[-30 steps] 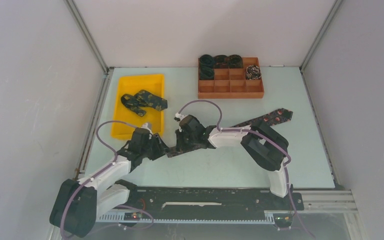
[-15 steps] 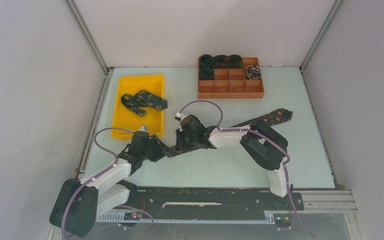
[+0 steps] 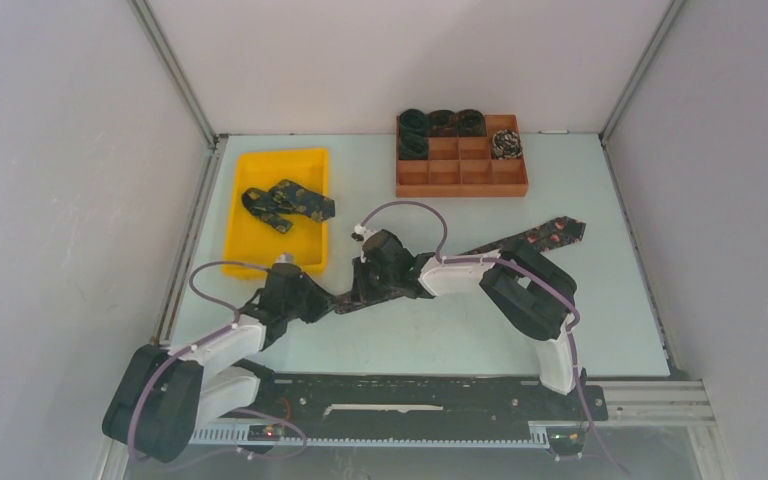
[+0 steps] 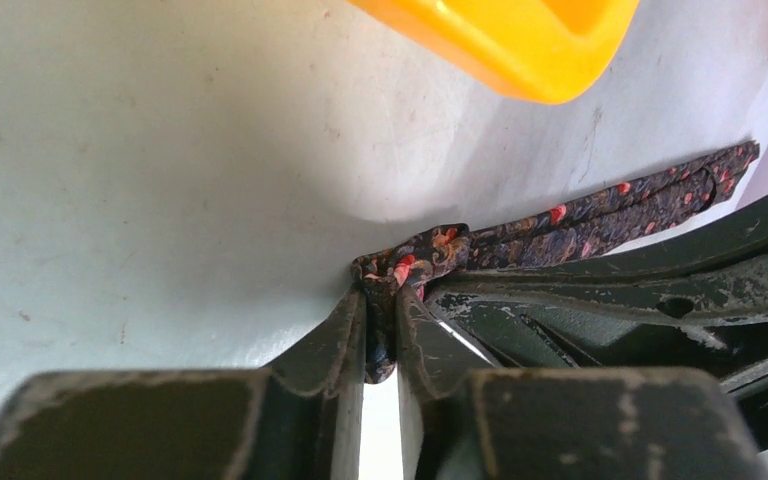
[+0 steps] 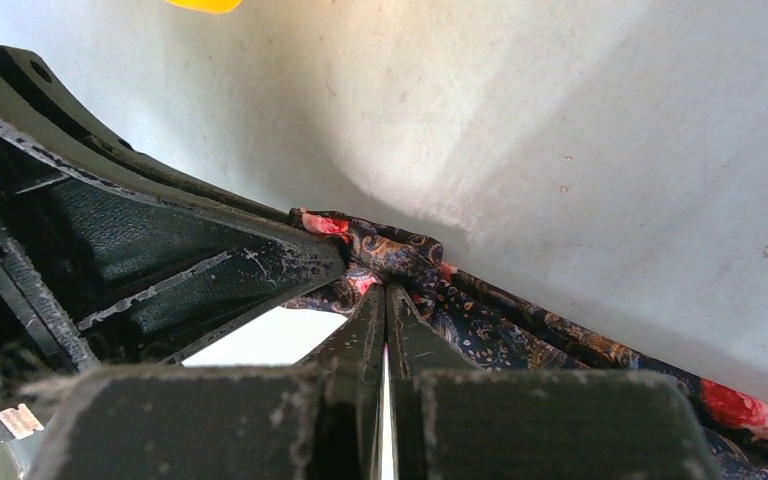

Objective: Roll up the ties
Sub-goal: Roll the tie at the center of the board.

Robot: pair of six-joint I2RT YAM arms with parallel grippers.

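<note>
Top external shows me the pale table [image 3: 440, 330], with one long tie [image 3: 535, 237] trailing away from both jaws. My left gripper [image 4: 385, 300] pinches its folded end narrowly. Just beside it, my right gripper [image 5: 385, 295] is clamped tight on the same fabric.

The pale green tabletop [image 3: 620, 300] is being lit brightly and evenly from above, with only soft shadows being cast on it. In both wrist views a bright patch is being thrown on the far surface while the near surface is being shaded. The dark red-flecked fabric necktie [image 4: 580, 215] is being rendered sharply. The yellow plastic tray [image 4: 520, 40] and the near body of the black left gripper [image 4: 381, 300] are being blurred.
</note>
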